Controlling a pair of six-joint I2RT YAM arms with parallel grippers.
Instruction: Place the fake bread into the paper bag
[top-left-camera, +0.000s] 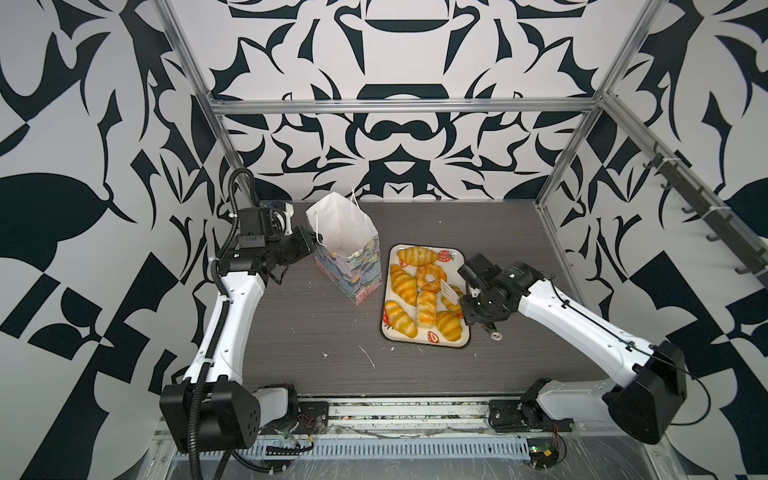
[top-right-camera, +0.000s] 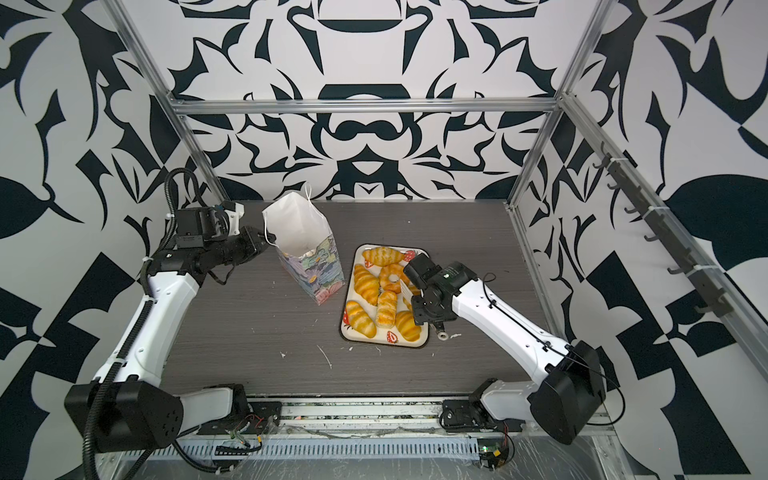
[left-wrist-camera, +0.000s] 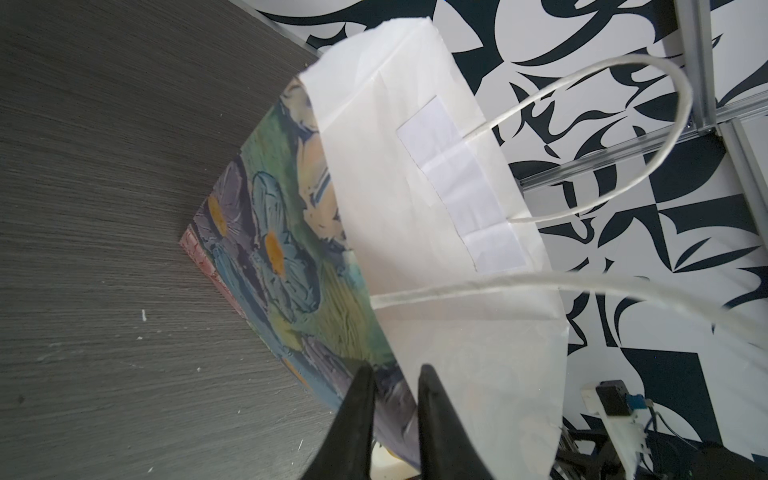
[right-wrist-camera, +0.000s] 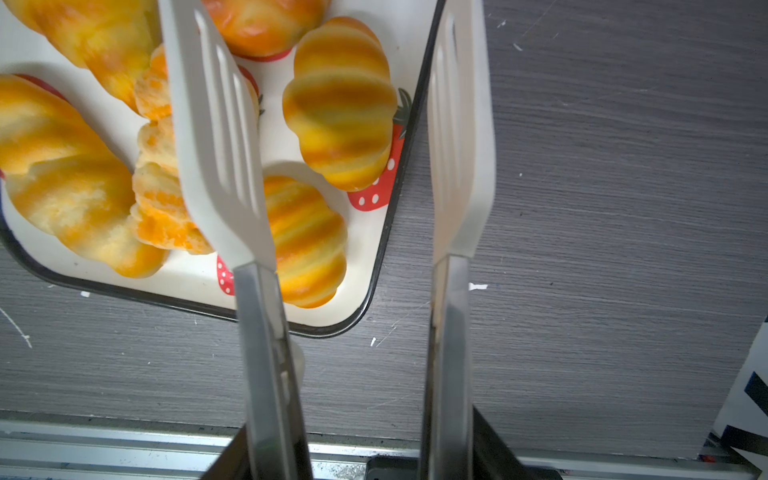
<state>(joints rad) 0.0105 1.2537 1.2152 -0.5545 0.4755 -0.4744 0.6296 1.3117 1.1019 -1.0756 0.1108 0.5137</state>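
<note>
The paper bag stands upright at the back left of the table with its mouth open and its white inside showing. My left gripper is shut on the bag's near wall at the rim. Several pieces of fake bread lie on the strawberry tray, among them a croissant and a ring doughnut. My right gripper is shut on white slotted tongs. The tong blades stand apart above the tray's right side, gripping nothing, with a croissant seen between them.
The tray's dark rim runs under the tongs. Small white scraps lie on the grey table in front of the bag. An aluminium frame post stands at the back right corner.
</note>
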